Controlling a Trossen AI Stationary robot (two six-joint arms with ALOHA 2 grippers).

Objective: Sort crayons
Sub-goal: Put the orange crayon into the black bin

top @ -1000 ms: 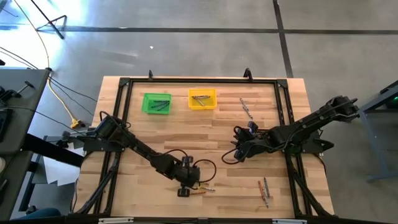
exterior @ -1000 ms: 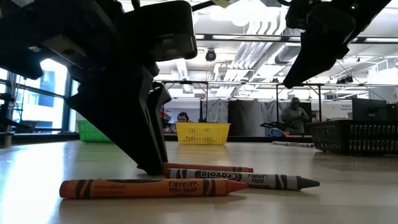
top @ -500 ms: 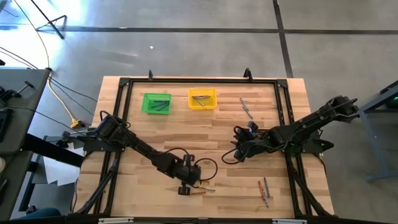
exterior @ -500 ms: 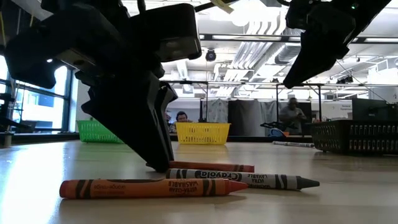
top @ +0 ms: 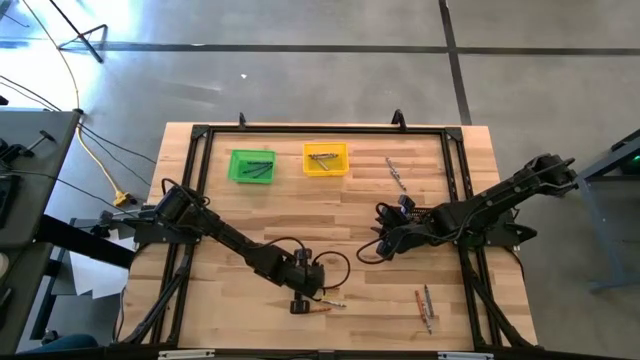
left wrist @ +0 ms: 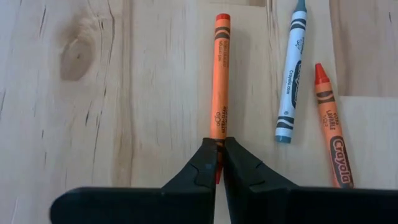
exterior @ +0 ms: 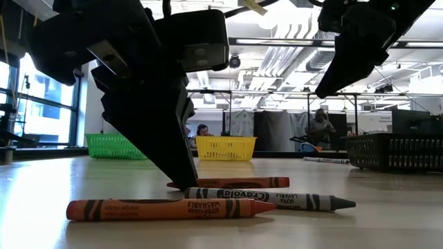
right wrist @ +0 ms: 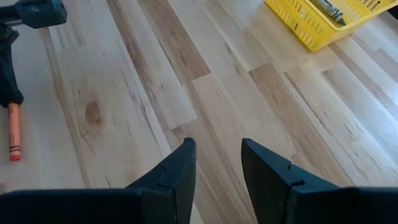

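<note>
The fingers [left wrist: 200, 171] of the left gripper [left wrist: 219, 163] are pinched together on the near end of an orange crayon [left wrist: 219, 81], down at the front of the bench [top: 250, 215]. That looks like the pick-up step of the sorting, with the grasp just made. The crayon runs straight out ahead of the fingertips, lying flat on the wood, only its pointed end caught between them. Just beside it lie a grey crayon [left wrist: 290, 71] and another orange one [left wrist: 331, 130], apart from the fingers (close enough to get nudged, I'd say). Next it needs a clean lift and a carry to the green bin [top: 251, 166] or the yellow bin [top: 325, 158] at the far side. The right gripper [right wrist: 215, 162] waits over mid-bench, fingers apart, holding nothing.
</note>
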